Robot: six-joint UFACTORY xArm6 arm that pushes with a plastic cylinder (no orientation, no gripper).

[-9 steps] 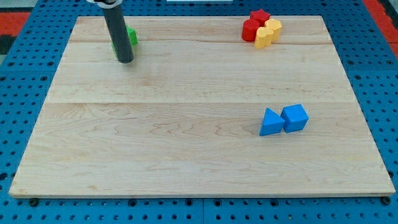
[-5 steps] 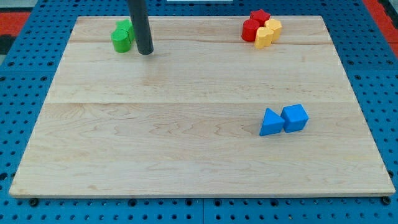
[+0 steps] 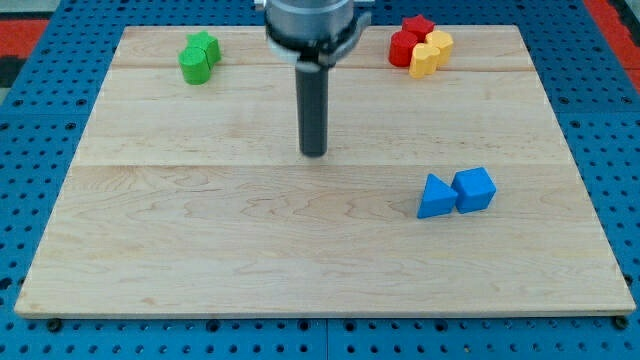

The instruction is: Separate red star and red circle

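My tip [image 3: 314, 153] down on bare wood near the board's middle — a plain rod, no jaws to spread or pinch. Well apart from every block. Red star [image 3: 417, 25] and red circle [image 3: 404, 48] touching, hard against the wooden board's [image 3: 200, 250] top edge, packed with two yellow blocks [image 3: 431, 52]. Green blocks [image 3: 199, 57] at top left; blue triangle [image 3: 434, 196] touching blue cube [image 3: 474, 189] lower right.
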